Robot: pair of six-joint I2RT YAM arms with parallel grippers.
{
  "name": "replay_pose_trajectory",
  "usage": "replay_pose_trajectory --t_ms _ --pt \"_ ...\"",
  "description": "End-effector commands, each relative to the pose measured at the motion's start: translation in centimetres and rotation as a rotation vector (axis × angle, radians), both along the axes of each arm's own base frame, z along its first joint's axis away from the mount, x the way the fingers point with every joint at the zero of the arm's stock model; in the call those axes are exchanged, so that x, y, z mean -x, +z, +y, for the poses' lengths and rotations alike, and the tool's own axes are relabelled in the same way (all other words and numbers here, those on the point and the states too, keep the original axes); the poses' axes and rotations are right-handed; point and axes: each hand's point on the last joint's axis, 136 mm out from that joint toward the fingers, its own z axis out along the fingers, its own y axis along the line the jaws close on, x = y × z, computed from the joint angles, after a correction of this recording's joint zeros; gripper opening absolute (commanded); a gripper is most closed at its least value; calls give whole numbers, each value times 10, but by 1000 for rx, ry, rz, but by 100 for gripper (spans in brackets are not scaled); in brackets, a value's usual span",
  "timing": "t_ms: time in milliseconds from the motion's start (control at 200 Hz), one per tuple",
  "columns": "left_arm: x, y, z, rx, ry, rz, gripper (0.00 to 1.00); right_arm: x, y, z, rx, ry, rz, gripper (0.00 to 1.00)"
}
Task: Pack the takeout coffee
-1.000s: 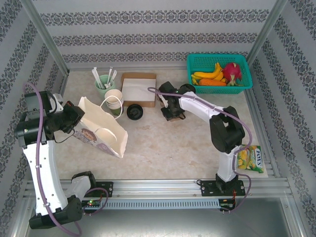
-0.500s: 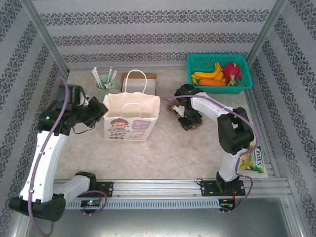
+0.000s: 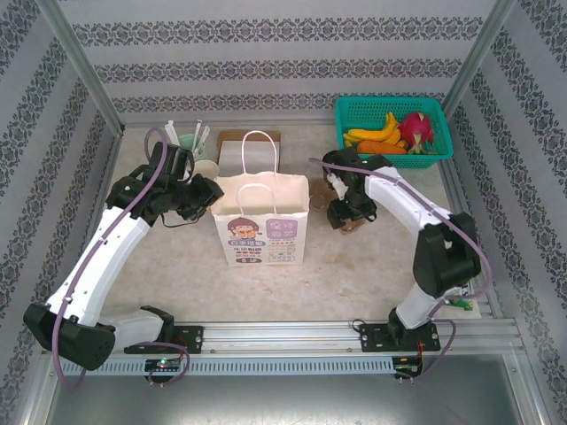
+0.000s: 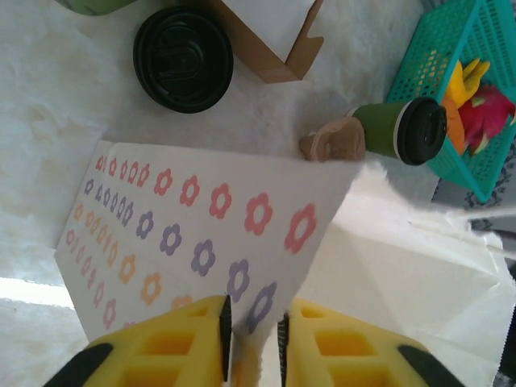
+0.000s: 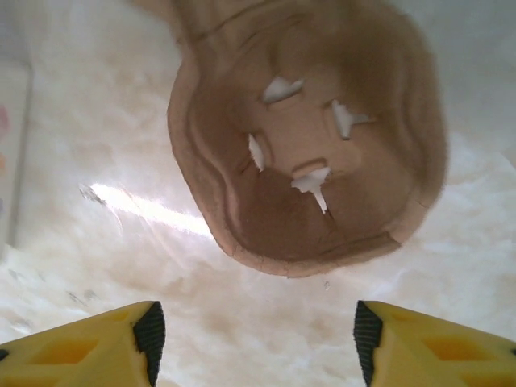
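Observation:
The takeout coffee [image 4: 395,129], a green cup with a black lid, is beside the brown pulp carrier [image 4: 334,139] in the left wrist view. The white paper bag [image 3: 262,220] stands upright at mid-table, its flowered side panel [image 4: 193,234] facing the left wrist camera. My left gripper [image 3: 211,193] is at the bag's left edge; its jaws [image 4: 251,339] stand a little apart with that edge between the pads. My right gripper [image 3: 345,212] hangs open [image 5: 258,330] over bare table just short of the carrier [image 5: 310,137], whose cross-cut socket is empty.
A loose black lid [image 4: 183,58] lies beside a brown cardboard box [image 4: 278,36] behind the bag. A mint-green mug of white sticks [image 3: 188,146] stands at the back left. At the back right is a teal basket [image 3: 354,111] of fruit.
The bag went from tilted at the left to upright and slid right to mid-table. My left jaws loosened on its edge. My right gripper moved right to the carrier and opened wide.

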Motion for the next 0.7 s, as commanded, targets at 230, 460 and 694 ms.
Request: replay_pose_trajectory --t_ms 230,460,694 --pt "-3 5 -10 -39 -140 -103 75 -15 -11 -40 -203 -682 -233 79" --pt "-5 17 -15 -96 -271 -219 100 -22 -48 -34 -231 -762 -190 63" --pt "-8 20 -10 -163 -312 -270 100 -24 -69 -36 -175 -719 -145 33"
